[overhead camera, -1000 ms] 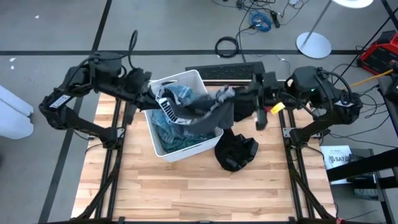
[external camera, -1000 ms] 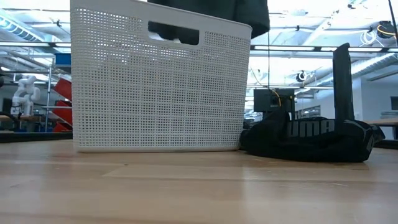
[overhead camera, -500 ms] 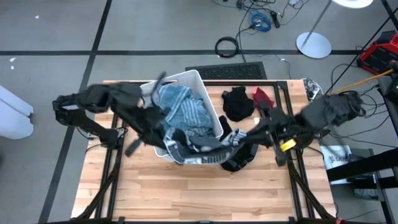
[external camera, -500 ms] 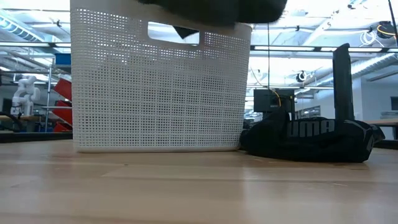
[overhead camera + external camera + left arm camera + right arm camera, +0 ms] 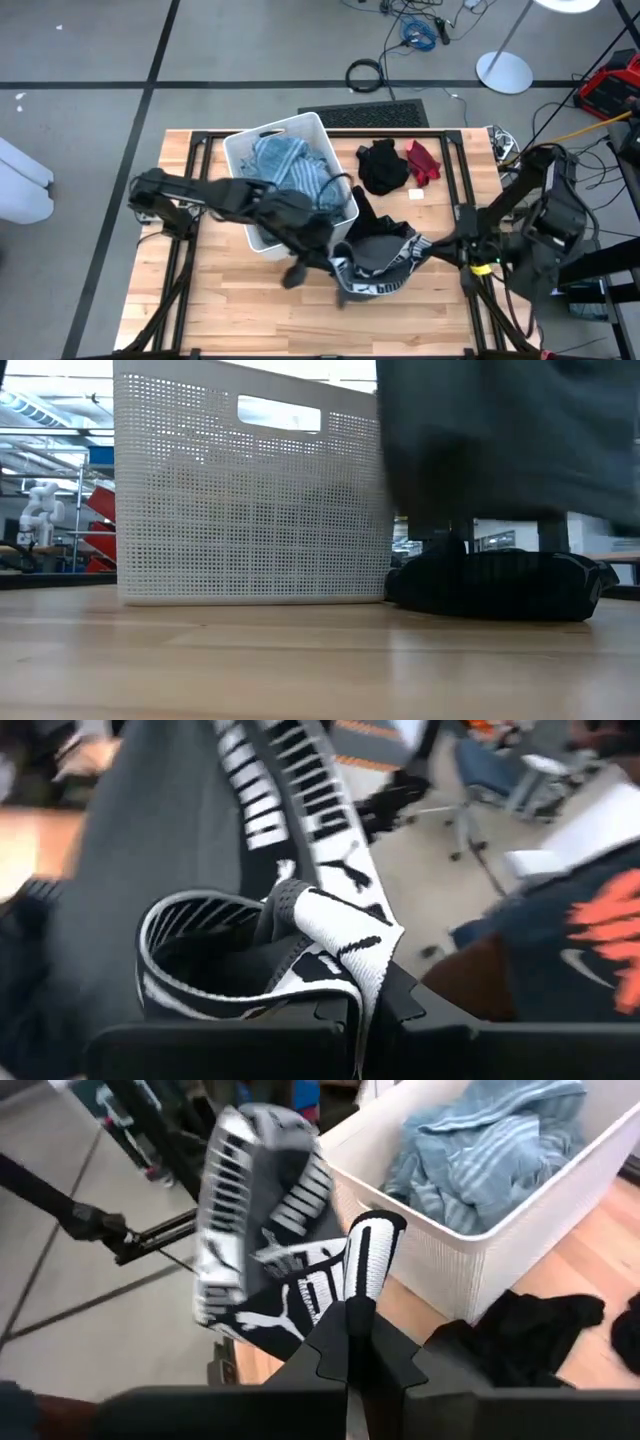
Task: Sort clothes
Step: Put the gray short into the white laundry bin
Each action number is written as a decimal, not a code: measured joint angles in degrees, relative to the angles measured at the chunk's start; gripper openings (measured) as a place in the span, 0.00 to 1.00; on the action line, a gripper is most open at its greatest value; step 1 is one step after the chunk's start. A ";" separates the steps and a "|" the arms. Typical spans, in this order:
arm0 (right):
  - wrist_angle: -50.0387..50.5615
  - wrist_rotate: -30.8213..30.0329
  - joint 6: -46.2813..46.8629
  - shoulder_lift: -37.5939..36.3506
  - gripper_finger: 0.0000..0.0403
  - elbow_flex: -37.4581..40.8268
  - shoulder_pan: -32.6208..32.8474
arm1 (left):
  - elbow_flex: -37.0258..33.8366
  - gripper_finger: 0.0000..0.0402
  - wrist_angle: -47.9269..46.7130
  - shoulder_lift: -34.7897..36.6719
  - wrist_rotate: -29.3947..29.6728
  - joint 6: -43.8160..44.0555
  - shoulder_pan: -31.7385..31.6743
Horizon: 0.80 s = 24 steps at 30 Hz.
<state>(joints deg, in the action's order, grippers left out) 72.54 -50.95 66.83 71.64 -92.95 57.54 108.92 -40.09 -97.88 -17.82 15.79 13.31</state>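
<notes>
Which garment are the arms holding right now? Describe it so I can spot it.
Look in front of the white bin, at the table's middle. Stretched between the left gripper and right gripper is the dark grey garment. Its black-and-white lettered waistband sets it apart from the plain black clothes behind.

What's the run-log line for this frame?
left hand: shut on grey garment | right hand: shut on grey garment | stretched right of bin

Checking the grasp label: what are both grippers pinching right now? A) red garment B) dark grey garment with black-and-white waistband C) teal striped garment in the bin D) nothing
B: the left gripper and right gripper are each shut on the waistband of the dark grey garment, stretched between them in front of the white bin.
</notes>
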 joint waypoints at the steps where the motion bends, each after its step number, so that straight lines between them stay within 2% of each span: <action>1: -0.20 -1.26 1.79 -0.64 0.00 1.51 0.90 | 0.00 0.03 -0.09 -0.91 0.17 0.43 -0.72; 4: -3.88 -3.02 5.71 -1.39 0.00 5.66 2.62 | -0.05 0.03 -1.43 -2.32 -0.28 3.02 -2.32; 6: -9.93 -2.97 6.72 -0.51 0.00 8.94 3.53 | -0.07 0.03 -2.87 -2.33 -0.84 3.31 -1.92; 11: -34.39 -4.45 5.15 4.53 0.00 16.33 4.88 | -0.07 0.03 -6.12 -0.70 -1.69 1.35 2.69; 15: -48.51 -8.99 5.77 12.21 0.00 18.38 4.45 | -0.04 0.03 -16.08 0.37 3.69 -0.36 7.11; 17: -53.76 -8.78 8.48 16.79 0.00 18.39 3.93 | -2.44 0.03 -21.28 0.37 6.18 -1.13 9.59; 20: -62.96 -8.80 12.11 23.96 0.00 18.41 3.24 | -9.77 0.03 -21.66 0.78 8.38 -0.87 13.04; 22: -72.12 -8.78 13.20 28.73 0.00 18.41 2.87 | -15.47 0.03 -18.84 1.81 7.59 1.44 14.79; 24: -83.26 -8.93 12.06 33.15 0.00 18.41 2.62 | -20.57 0.02 -13.66 3.32 3.26 4.90 16.25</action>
<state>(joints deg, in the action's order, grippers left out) -10.72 -59.88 78.89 104.79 -74.54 60.17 88.36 -53.75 -94.57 -14.56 20.69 29.56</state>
